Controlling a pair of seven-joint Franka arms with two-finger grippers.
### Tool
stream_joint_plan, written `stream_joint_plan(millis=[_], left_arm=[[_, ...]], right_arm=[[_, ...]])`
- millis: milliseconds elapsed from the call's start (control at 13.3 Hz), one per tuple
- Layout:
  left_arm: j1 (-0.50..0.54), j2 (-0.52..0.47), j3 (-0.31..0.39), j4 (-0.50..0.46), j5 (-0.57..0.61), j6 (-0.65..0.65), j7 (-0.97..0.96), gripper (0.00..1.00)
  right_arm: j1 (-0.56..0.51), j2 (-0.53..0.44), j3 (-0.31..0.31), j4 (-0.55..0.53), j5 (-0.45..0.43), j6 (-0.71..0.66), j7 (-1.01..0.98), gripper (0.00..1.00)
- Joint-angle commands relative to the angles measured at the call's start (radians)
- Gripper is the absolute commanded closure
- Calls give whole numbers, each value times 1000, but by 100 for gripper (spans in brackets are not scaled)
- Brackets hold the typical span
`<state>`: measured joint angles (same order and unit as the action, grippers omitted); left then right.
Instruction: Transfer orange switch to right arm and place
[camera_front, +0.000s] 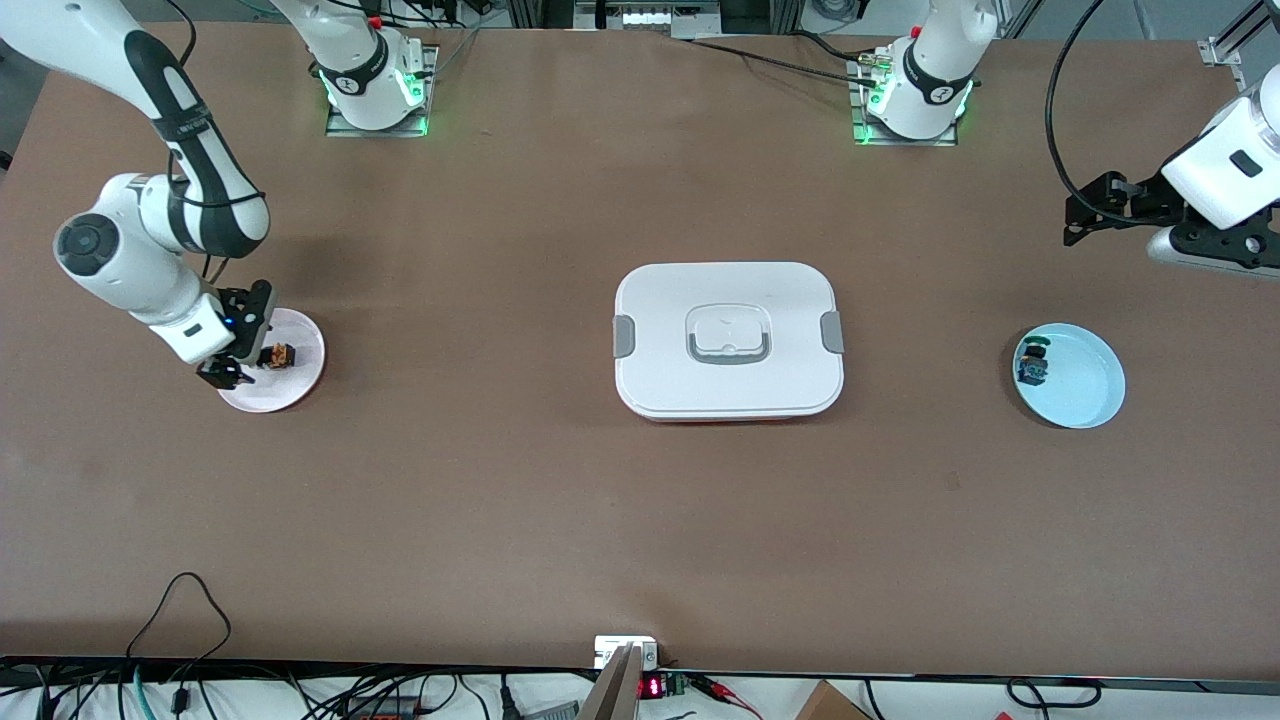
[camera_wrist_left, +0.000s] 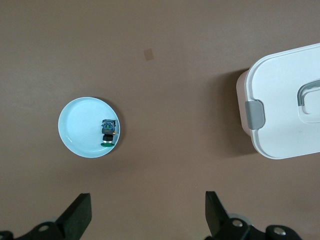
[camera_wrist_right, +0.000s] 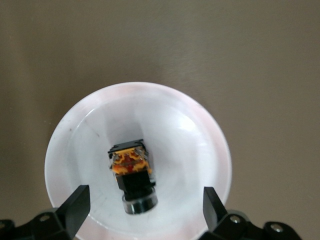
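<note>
I see the orange switch (camera_wrist_right: 131, 173) lying on the pink plate (camera_wrist_right: 200, 130) at the right arm's end of the counter, untouched between the spread-apart fingers of the right gripper (camera_wrist_right: 142, 207) just above it. The left gripper (camera_wrist_left: 147, 212) waits with fingers apart over bare counter near the blue plate (camera_wrist_left: 80, 125).

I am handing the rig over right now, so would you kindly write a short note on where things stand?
Right gripper: open, low over the pink plate at the right arm's end of the table, holding nothing.
Left gripper: open and empty, waiting in the air at the left arm's end.
Orange switch: lying on the pink plate, between the right gripper's open fingers, free of them.
Blue-green switch: on the light blue plate.
Done: transfer and placing look complete.
Left: probably only lifting the right arm away.
</note>
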<state>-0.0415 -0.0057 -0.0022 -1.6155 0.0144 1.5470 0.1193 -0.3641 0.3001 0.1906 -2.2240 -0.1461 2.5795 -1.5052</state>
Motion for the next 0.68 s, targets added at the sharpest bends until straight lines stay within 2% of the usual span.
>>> stream_joint_plan(millis=[0, 150, 375, 601], left_arm=[[-1, 13, -1, 34, -5, -22, -12, 0], [-6, 13, -2, 34, -5, -22, -13, 0], [-5, 15, -2, 34, -5, -24, -9, 0], [-6, 15, -2, 32, -5, -25, -9, 0]], right_arm=[[13, -55, 9, 119, 138, -210, 13, 0], [19, -55, 9, 225, 238, -365, 55, 0], [50, -79, 10, 312, 246, -497, 217, 0], [95, -108, 10, 395, 279, -671, 550, 0]])
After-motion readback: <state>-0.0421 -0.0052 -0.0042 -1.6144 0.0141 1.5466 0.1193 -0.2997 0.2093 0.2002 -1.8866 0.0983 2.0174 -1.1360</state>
